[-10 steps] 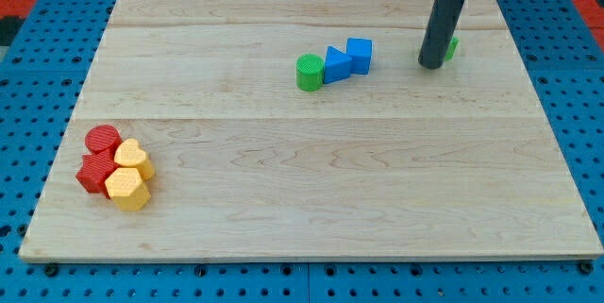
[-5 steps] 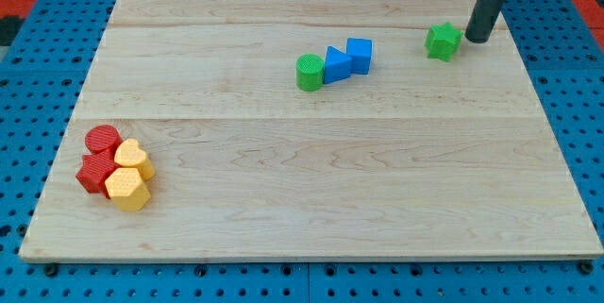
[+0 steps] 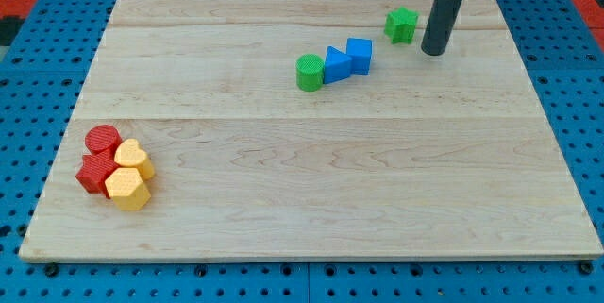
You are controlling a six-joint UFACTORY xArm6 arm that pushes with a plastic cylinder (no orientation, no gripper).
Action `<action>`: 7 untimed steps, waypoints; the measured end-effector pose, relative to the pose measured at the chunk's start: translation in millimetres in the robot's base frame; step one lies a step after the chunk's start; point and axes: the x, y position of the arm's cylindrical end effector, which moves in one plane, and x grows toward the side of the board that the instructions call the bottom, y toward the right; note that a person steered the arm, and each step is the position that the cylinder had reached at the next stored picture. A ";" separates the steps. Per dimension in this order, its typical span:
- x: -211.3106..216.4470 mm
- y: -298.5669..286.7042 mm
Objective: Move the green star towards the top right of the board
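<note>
Most of the travel looks done: green star point(image 3: 401, 25) sits at roughly 1 o'clock on the bench point(image 3: 283, 180), near the top edge but short of the top-right corner. No jaws on this rig; my tip point(image 3: 433, 52) rests just beside the star at its 4 o'clock, not touching. Remaining: get to the star's 8 o'clock side and push it toward the corner.

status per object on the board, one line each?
green star: upright, free, near the view's top right, just left of my tip
my tip: on the board, right of the green star, not touching it
green cylinder: standing, against the blue triangle
blue triangle: between cylinder and blue cube
blue cube: touching the triangle
red and yellow blocks: four, clustered at the view's lower left
</note>
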 end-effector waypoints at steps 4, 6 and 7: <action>-20.4 -92.1; -53.4 -118.3; -49.8 -78.8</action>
